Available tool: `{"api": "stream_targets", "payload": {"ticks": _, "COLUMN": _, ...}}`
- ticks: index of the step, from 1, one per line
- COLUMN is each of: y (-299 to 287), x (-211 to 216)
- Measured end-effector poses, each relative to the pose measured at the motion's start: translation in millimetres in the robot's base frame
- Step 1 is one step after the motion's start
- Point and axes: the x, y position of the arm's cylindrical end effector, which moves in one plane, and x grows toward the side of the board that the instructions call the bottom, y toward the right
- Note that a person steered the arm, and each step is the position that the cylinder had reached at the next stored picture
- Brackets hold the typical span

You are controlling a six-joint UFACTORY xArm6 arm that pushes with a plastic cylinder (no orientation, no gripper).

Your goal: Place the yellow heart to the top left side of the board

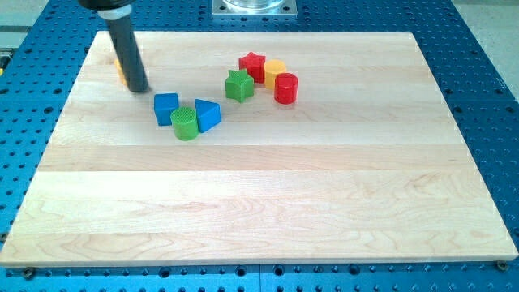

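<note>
My rod stands near the board's top left, with my tip (139, 88) on the wood. A sliver of a yellow block (119, 70) shows just to the left of the rod, touching it or very close. Most of it is hidden, so I cannot make out its shape. A second yellow block (275, 71) sits near the top middle, between a red star (252, 64) and a red cylinder (285, 88). Its shape is also unclear.
A green star (239, 84) lies just left of the red cylinder. A blue cube (166, 108), a green cylinder (185, 123) and a blue triangle (208, 114) cluster right of and below my tip. The wooden board (268, 211) lies on a blue perforated table.
</note>
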Motion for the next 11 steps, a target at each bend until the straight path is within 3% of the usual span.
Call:
{"api": "stream_targets", "payload": {"ticks": 1, "y": -6.3, "x": -46.3}}
{"api": "stream_targets", "payload": {"ticks": 3, "y": -12.2, "x": -3.1}}
{"api": "stream_targets", "payload": {"ticks": 4, "y": -28.3, "x": -36.6}}
{"api": "stream_targets", "payload": {"ticks": 8, "y": -26.2, "x": -73.2}}
{"api": "stream_targets", "payload": {"ticks": 10, "y": -25.3, "x": -6.4}}
{"api": "stream_targets", "payload": {"ticks": 11, "y": -95.7, "x": -17.4}}
